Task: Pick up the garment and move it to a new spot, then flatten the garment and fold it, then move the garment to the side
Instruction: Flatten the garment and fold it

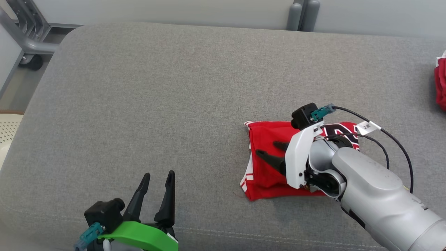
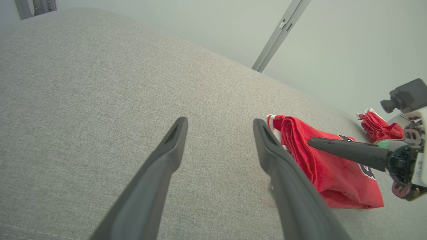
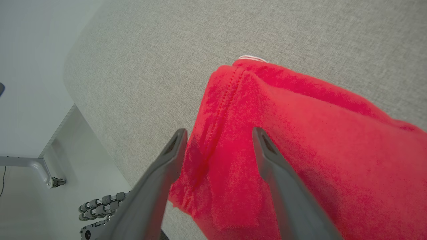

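The garment (image 1: 266, 181) is a red shirt with white trim and dark lettering, folded into a compact rectangle on the right part of the grey cushion (image 1: 167, 90). My right gripper (image 1: 266, 147) hovers just over its left half with the jaws apart and no cloth between them; in the right wrist view the right gripper (image 3: 219, 130) straddles a stitched fold of the garment (image 3: 300, 133). My left gripper (image 1: 159, 173) stands open near the cushion's front edge, well left of the garment. The left wrist view has the left gripper (image 2: 220, 120) open over bare fabric, with the garment (image 2: 333, 173) beyond it.
A second bunch of red cloth (image 1: 440, 83) lies at the cushion's far right edge. A grey metal frame with a caster (image 1: 31, 52) stands off the back left corner. A cream perforated surface (image 1: 8, 130) sits beside the cushion's left edge.
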